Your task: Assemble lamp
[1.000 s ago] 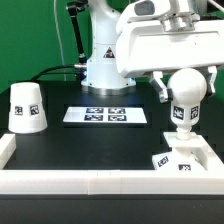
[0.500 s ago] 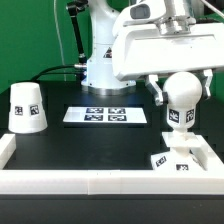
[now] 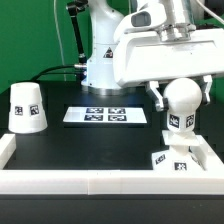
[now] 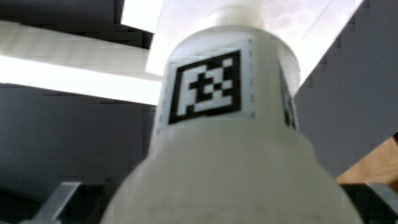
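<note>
My gripper (image 3: 181, 95) is shut on the white round-topped bulb (image 3: 180, 100) and holds it upright, stem down, at the exterior view's right. The stem's tip is in the socket of the flat square base block (image 3: 176, 162), which lies in the front right corner. In the wrist view the bulb (image 4: 214, 130) fills the picture, its tag facing the camera, and it hides most of my gripper (image 4: 214, 212). The cup-shaped shade (image 3: 26, 106) stands mouth down at the exterior view's far left, far from the gripper.
The marker board (image 3: 107, 115) lies flat on the black table in the middle. A white raised wall (image 3: 100, 183) runs along the front and sides. The robot pedestal (image 3: 100, 65) stands at the back.
My gripper has moved down and slightly to the exterior view's left with the bulb, bringing its stem into the base block's socket. The shade has not moved.
</note>
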Controlling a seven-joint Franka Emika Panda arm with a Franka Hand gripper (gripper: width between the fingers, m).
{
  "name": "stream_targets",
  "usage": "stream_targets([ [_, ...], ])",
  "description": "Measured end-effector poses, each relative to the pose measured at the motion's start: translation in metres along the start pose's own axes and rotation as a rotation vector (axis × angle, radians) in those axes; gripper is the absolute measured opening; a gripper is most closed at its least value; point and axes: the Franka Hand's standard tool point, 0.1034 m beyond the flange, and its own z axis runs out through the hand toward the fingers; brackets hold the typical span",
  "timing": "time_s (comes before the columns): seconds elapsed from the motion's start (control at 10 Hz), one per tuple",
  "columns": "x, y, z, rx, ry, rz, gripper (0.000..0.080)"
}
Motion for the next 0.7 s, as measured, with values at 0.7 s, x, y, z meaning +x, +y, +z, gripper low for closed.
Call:
stream_targets([
  [0.7,-0.0003,0.0009,0.0,-0.001,0.0,0.001,0.0698],
])
